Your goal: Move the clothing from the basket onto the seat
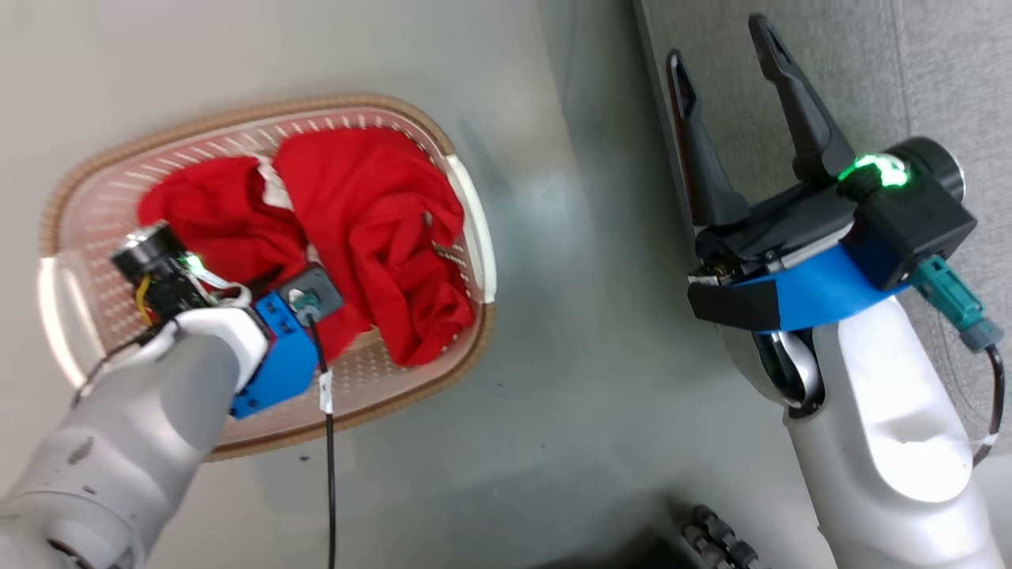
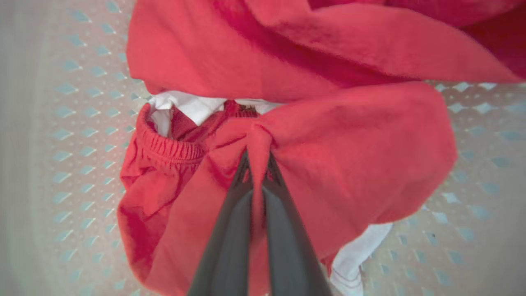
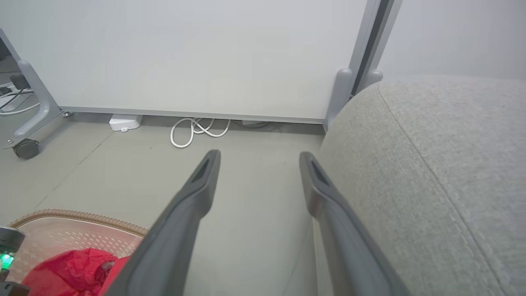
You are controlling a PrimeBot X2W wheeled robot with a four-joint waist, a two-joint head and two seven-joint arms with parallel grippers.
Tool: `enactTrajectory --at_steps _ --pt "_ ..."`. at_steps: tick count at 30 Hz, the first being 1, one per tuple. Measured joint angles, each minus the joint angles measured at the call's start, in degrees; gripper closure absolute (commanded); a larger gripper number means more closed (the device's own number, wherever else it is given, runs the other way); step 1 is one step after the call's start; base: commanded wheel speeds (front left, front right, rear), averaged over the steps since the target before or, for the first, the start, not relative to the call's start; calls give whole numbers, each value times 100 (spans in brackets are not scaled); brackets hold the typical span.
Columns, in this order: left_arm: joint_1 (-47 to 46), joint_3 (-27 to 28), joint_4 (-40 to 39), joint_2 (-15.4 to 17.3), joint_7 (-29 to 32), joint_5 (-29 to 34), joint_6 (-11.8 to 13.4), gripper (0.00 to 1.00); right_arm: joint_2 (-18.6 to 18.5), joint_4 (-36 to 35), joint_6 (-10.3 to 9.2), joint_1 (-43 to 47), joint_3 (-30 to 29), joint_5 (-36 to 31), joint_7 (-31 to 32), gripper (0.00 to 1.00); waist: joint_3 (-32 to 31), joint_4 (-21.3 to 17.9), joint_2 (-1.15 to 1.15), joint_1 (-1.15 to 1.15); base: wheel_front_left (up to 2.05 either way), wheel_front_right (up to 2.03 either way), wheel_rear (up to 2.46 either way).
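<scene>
The cream basket (image 1: 474, 213) with its brown rim stands on the floor at the left. Two pieces of red clothing lie in it, a larger one (image 1: 379, 221) and a smaller one (image 1: 213, 213). My left wrist (image 1: 198, 284) reaches down into the basket over the smaller piece. My left gripper (image 2: 257, 158) is shut on a pinched fold of red clothing (image 2: 349, 156) beside an elastic waistband (image 2: 172, 148). My right gripper (image 1: 718, 43) hangs open and holds nothing, beside the edge of the grey seat (image 1: 909, 71). The seat (image 3: 431, 164) lies right of its fingers.
Grey floor (image 1: 585, 356) separates basket and seat. A pale partition panel (image 3: 185, 53) on a wheeled foot (image 3: 25, 148) stands beyond, with a coiled white cable (image 3: 197, 131) and a small white box (image 3: 123, 122) at its base. A dark ribbed part (image 1: 711, 537) shows at the head view's bottom edge.
</scene>
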Motion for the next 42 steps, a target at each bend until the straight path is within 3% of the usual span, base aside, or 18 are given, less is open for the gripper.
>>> enactTrajectory --at_steps 17,32,42 --pt "330 167 -92 -694 -1054 -776 1 100 -140 249 1 717 -301 -263 0 0 -1504 646 0 0 0 0 0" --pt "954 1588 -2544 -516 -1077 -878 649 100 -285 385 1 1510 -509 -264 0 0 -2904 1184 0 -2 0 0 0" --pt "1197 2362 -3535 -617 -1077 -583 746 100 -283 468 0 1900 -553 -261 0 0 -3630 1293 1 -1 0 0 0"
